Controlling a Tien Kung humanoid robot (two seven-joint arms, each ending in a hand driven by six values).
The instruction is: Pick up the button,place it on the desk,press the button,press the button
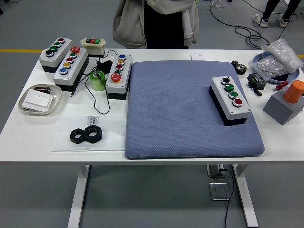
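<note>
A grey button box [230, 100] with a black base lies on the right part of the blue-grey mat [180, 118]. It carries a black knob, two green buttons and a red button in a row. Several more button boxes stand at the table's left: one with a large red button [118, 73], a long one [71, 66], one at the far left [55, 52] and a small one at the back [92, 45]. Neither of my hands is in view.
A person [154, 23] stands at the far side, hands not visible. A dish with a white card [40, 99], a green tape roll [98, 80], two black nuts [86, 135], a grey block with an orange cylinder [287, 102], a plate with plastic bags [278, 61].
</note>
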